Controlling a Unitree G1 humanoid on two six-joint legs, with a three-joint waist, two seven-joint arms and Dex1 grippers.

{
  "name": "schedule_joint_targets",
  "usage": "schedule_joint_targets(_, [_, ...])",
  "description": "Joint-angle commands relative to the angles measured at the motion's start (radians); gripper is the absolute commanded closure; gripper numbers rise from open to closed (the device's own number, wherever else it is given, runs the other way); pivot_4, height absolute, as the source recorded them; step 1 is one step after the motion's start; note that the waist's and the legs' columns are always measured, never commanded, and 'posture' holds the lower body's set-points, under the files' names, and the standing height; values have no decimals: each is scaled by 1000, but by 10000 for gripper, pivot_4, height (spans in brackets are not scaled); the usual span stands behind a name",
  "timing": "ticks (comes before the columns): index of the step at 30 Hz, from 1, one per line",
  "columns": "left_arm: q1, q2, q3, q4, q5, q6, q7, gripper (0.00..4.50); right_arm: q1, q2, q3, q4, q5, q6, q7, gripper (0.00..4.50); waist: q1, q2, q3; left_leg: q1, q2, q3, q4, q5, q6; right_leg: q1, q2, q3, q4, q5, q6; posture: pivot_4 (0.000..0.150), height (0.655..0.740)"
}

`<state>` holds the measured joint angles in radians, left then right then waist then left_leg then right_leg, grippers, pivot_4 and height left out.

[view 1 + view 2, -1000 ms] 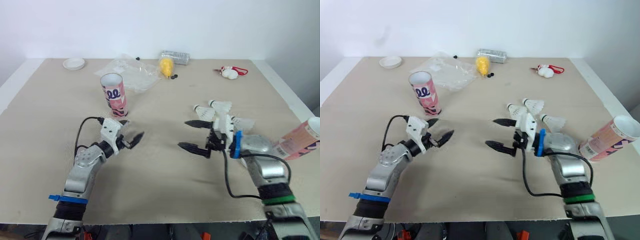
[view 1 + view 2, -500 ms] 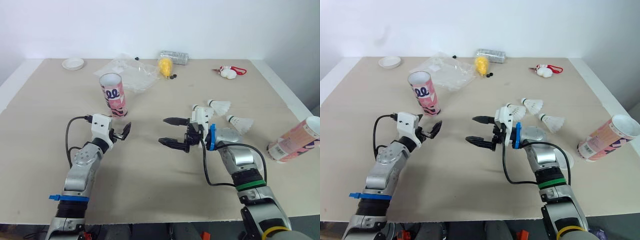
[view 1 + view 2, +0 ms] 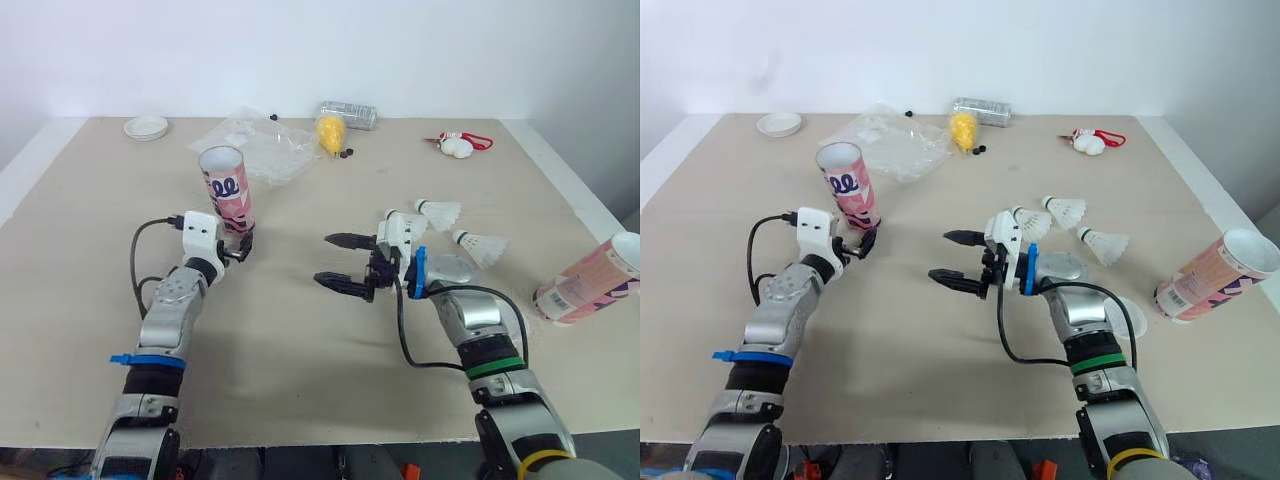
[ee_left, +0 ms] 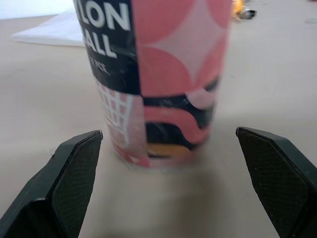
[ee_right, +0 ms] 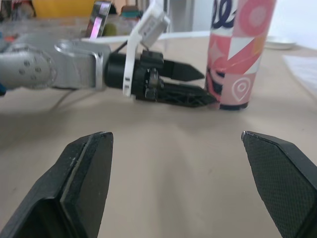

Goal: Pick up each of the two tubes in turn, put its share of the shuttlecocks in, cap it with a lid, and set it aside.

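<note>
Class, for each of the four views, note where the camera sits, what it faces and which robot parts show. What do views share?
Left eye: on the head, looking down over the table; both arms show.
Right eye: beside it, same scene.
Left wrist: faces the upright tube between its own fingers.
Right wrist: faces the left gripper and that tube, own fingers showing.
All four share the tube.

The upright tube (image 4: pixel 163 74) had its top cut off in the left wrist view, the other tube (image 3: pixel 598 283) ran past the edge of the left eye view, and the small dark bits (image 3: pixel 347 153) beside the yellow thing (image 3: pixel 331 131) were too small to tell.
</note>
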<state>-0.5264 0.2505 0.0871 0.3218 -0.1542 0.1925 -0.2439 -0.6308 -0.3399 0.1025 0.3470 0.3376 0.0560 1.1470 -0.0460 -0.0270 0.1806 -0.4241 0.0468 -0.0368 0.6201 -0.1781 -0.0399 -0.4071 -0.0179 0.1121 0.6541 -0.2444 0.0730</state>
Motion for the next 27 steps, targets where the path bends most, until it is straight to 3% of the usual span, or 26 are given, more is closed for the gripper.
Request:
schedule_joint_targets(1, [-42, 9, 10, 48, 20, -50, 3, 0, -38, 10, -38, 8, 4, -23, -36, 527, 0, 0, 0, 0, 0, 0, 0, 0, 0, 0, 0, 0, 0, 0, 0, 1500, 7400])
schedule_joint_targets(10, [-139, 23, 17, 252, 27, -140, -23, 0, -64, 25, -31, 54, -82, -25, -175, 527, 0, 0, 0, 0, 0, 0, -1, 0, 0, 0, 0, 0, 0, 0, -1, 1500, 7400])
schedule_joint_targets(27, [-306, 35, 19, 585, 30, -300, -113, 0, -36, 25, -25, 3, -86, 14, -196, 527, -1, 0, 0, -1, 0, 0, -1, 0, -1, 0, 0, 0, 0, 0, 0, 1500, 7400])
